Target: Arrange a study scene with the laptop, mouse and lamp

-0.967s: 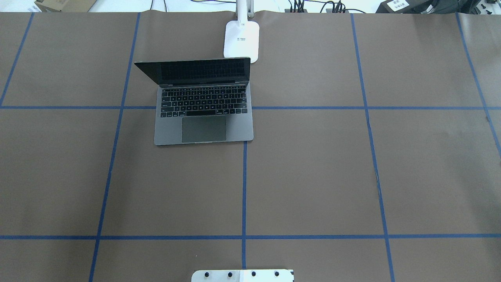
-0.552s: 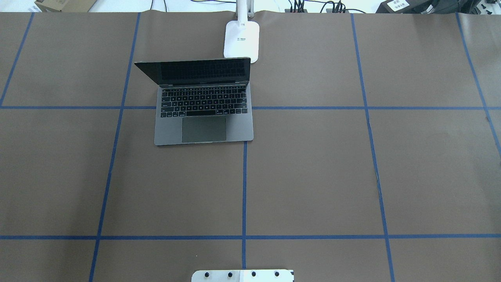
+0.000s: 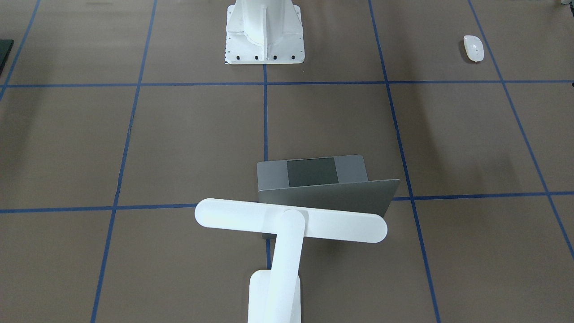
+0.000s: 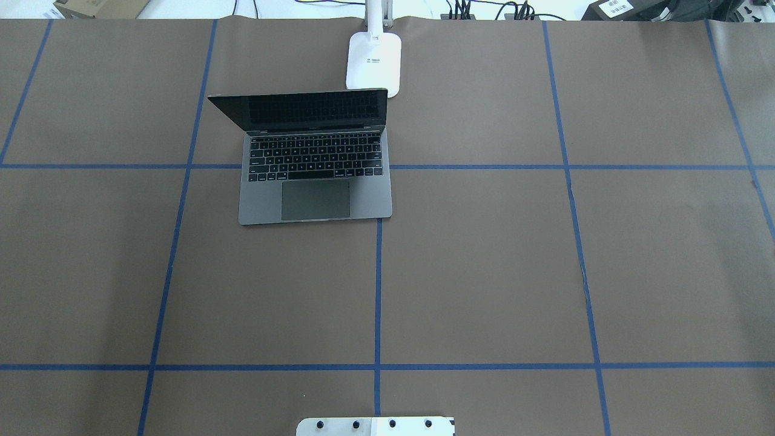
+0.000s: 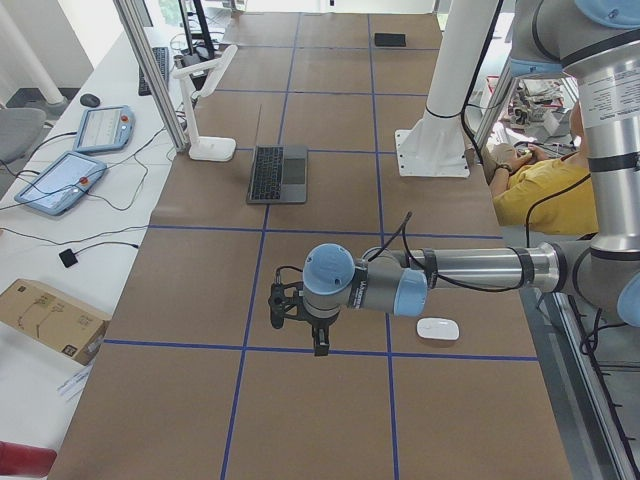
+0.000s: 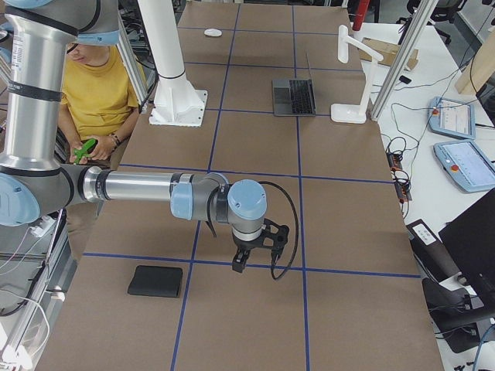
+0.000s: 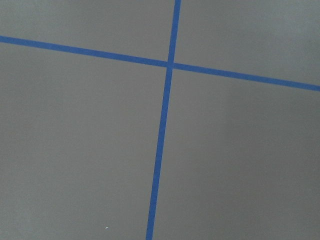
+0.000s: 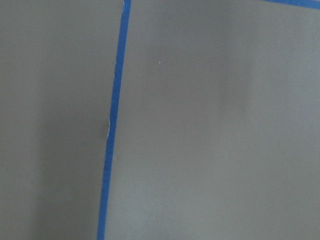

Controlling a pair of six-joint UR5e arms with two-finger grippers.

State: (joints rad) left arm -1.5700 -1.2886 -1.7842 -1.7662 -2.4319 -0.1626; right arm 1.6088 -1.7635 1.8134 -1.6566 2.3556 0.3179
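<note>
Crosswise, lamp head (image 3: 336,224) parallel to laptop (image 4: 315,181)

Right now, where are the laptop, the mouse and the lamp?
laptop (image 4: 315,200), overhead view, on its dark trackpad.
mouse (image 3: 473,48), front-facing view, on its smooth white top.
lamp (image 3: 288,251), front-facing view, on its round tubular arm.

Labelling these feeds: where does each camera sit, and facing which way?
Front-facing: across table, looking down at lamp, laptop, mouse; pedestal, no arms.
Overhead: behind robot, facing forward over laptop; no arms.
Exterior left: table's end; left arm near, mouse nearby.
Exterior right: opposite end; right arm near, black pad.
Left wrist: down at a tape cross; no fingers.
Right wrist: down at tape line; no fingers.
Shared: both side views show laptop, lamp.
</note>
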